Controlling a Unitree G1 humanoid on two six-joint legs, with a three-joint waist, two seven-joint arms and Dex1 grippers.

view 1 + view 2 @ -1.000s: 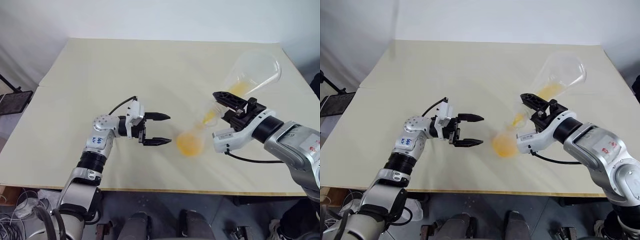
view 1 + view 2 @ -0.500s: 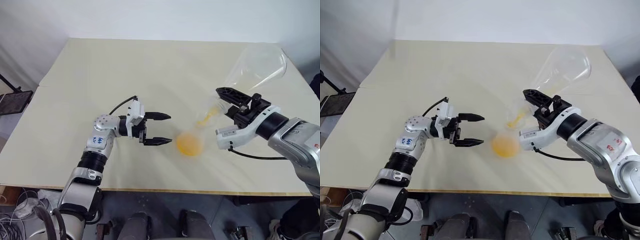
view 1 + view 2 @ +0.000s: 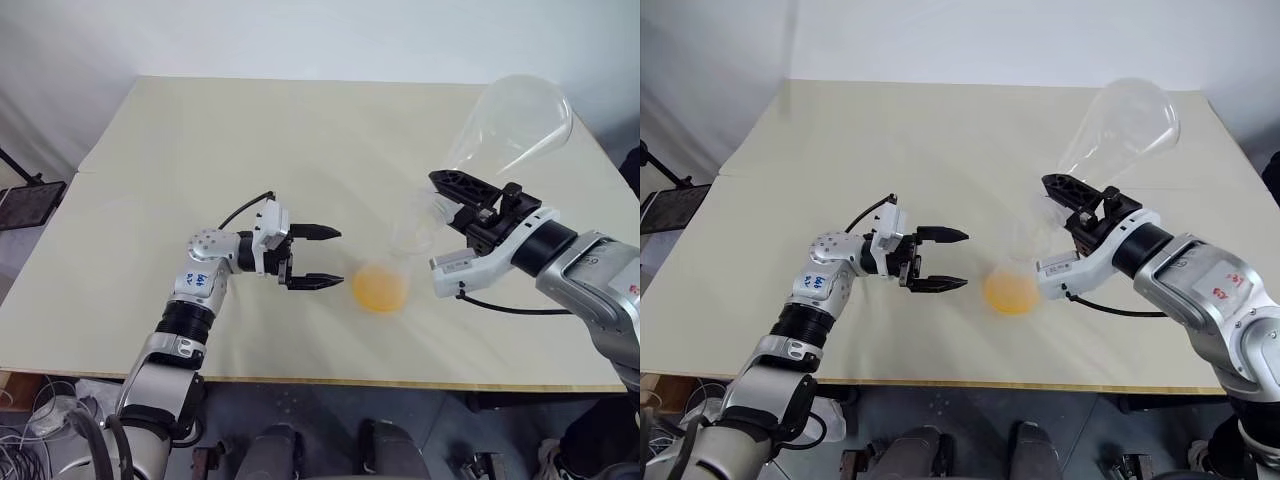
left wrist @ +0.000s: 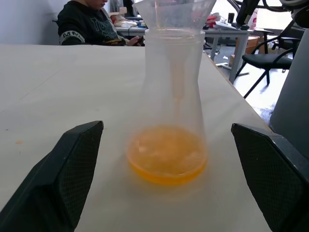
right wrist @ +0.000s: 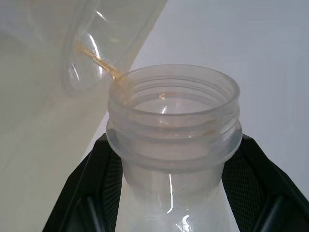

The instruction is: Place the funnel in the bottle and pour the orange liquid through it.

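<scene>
The bottle (image 4: 170,101) stands upright on the table with the funnel (image 4: 175,12) seated in its neck. The orange liquid (image 3: 380,288) lies as a pool in the bottle's wide base. My right gripper (image 3: 447,200) is shut on the neck of a clear pouring flask (image 3: 510,125). The flask is tipped mouth-down over the funnel and looks drained, with only thin orange streaks near its threaded mouth (image 5: 174,104). My left gripper (image 3: 337,257) is open and level, just left of the bottle's base. Its fingers (image 4: 65,179) point toward the bottle and stop short of it.
The beige table (image 3: 250,150) has its front edge close below the bottle. A black stand (image 3: 25,205) sits off the table's left side. In the left wrist view a seated person (image 4: 87,24), desks and a chair (image 4: 270,58) show beyond the table.
The orange liquid that was in the held flask and streaming from it has run into the bottle. The flask now looks empty and its base is tipped slightly higher. The left gripper has stayed put.
</scene>
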